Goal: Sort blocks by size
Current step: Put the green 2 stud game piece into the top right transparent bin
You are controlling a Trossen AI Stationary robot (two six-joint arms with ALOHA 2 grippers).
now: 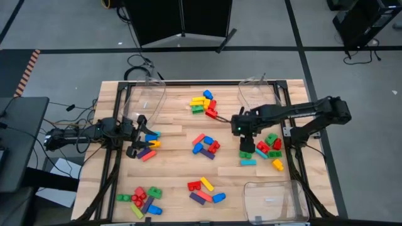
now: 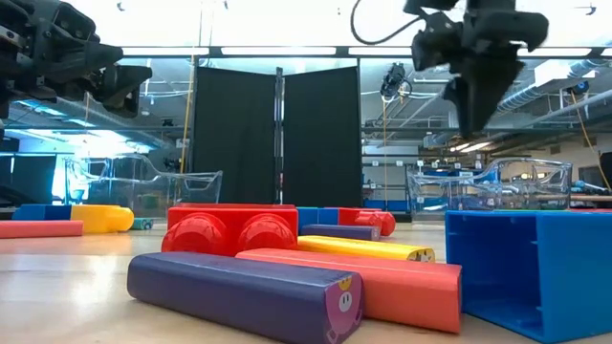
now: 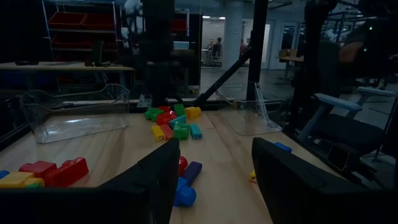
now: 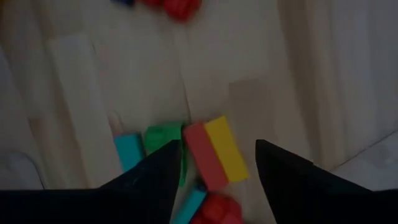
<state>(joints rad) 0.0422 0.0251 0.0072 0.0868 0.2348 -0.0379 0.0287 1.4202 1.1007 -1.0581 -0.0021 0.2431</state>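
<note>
Blocks (image 1: 205, 146) lie in loose piles across counter (image 1: 176, 169), bins (image 1: 270, 199) look empty; right gripper (image 1: 246, 149) fingers spread, left gripper (image 1: 146, 139) fingers spread, empty.

Overhead straight down on the whole table (image 1: 182, 135); low level across it; right wrist camera close above blocks (image 4: 214, 149), left one level across the table.

we are looking at two arms built of dark, matte black segments with rounded joints. the right arm (image 1: 301, 113) is showing a small green light near its wrist. the left arm (image 1: 94, 132) is trailing black cables. each is ending in two flat, blunt black fingers (image 4: 155, 180).
</note>
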